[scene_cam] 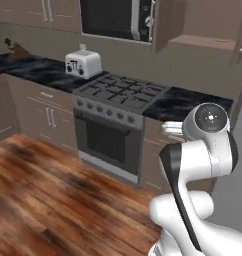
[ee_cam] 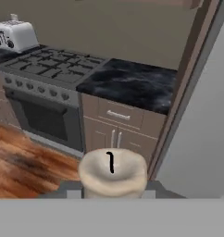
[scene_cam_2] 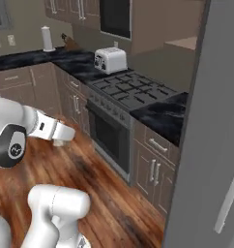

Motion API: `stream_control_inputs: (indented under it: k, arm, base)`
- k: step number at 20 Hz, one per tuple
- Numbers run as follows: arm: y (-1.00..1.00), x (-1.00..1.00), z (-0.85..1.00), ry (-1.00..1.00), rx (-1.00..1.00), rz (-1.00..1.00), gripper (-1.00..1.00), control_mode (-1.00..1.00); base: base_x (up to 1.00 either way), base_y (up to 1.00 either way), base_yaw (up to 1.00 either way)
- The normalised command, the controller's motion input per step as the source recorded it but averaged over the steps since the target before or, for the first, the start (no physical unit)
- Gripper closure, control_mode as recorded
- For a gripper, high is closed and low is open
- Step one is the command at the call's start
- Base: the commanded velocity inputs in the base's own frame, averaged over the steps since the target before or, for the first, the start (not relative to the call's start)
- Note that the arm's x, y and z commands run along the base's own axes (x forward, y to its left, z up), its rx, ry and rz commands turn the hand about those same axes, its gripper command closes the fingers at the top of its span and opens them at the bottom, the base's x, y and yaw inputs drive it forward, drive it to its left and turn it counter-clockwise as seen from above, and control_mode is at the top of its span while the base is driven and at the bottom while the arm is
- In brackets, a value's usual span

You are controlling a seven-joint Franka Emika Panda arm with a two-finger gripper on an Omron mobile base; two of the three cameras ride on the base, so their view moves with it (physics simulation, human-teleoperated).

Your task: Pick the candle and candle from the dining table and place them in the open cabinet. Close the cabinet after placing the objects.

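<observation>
A short cream candle [ee_cam: 113,170] with a black wick stands upright between my fingertips, low in the hand view, and my gripper [ee_cam: 111,189] is shut on it. The open cabinet [scene_cam: 203,41] is brown wood and hangs on the wall to the right of the microwave. Its door [scene_cam: 168,22] is swung out and its shelf is bare where it shows. From the right base view the cabinet [scene_cam_2: 186,43] sits high above the counter, and my hand [scene_cam_2: 58,133] hovers low over the wooden floor, well short of it. The dining table is out of view.
A grey gas stove [scene_cam: 120,92] with an oven stands ahead, with a white toaster [scene_cam: 83,63] on the black counter [scene_cam: 185,102] to its left. Overhead hangs a black microwave [scene_cam: 118,17]. A tall grey fridge [scene_cam_2: 211,145] closes off the right side.
</observation>
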Motion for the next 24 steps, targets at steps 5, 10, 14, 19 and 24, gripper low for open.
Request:
stream_control_inputs:
  k: [5,10,14,19,24]
  arm:
    - [0.0,0.0,0.0,0.0,0.0,0.0,1.0,1.0]
    - [0.0,0.0,0.0,0.0,0.0,0.0,1.0,1.0]
    - [0.0,0.0,0.0,0.0,0.0,0.0,1.0,1.0]
    - [0.0,0.0,0.0,0.0,0.0,0.0,1.0,1.0]
    - [0.0,0.0,0.0,0.0,0.0,0.0,1.0,1.0]
  base:
    - [0.5,0.28,-0.66]
    - [0.78,0.7,-0.38]
    - [0.72,0.63,-0.25]
    - [0.69,0.03,-0.15]
    - [0.84,0.0,-0.22]
